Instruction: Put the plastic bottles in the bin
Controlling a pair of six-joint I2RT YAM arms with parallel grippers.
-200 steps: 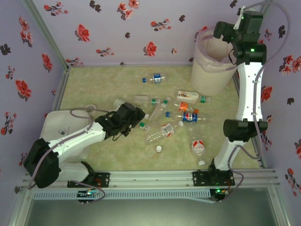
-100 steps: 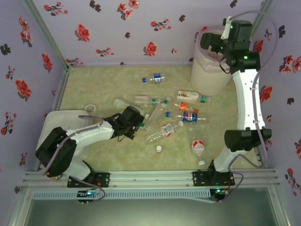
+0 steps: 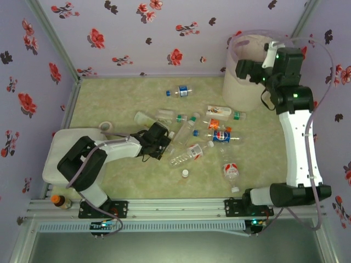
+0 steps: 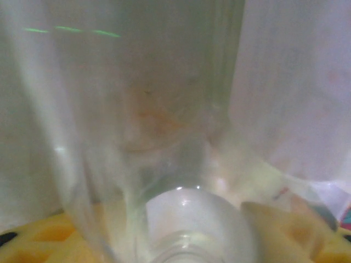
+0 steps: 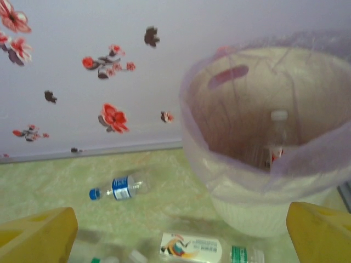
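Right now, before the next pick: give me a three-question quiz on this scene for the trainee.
1. True or false: a white-capped bottle is inside the bin.
2. The right tool is: A) open and empty; B) shut on a bottle; C) shut on the bag lining.
3. Fill in: the blue-labelled bottle lying alone has a ____ cap.
Key: 1 true; 2 A; 3 blue.
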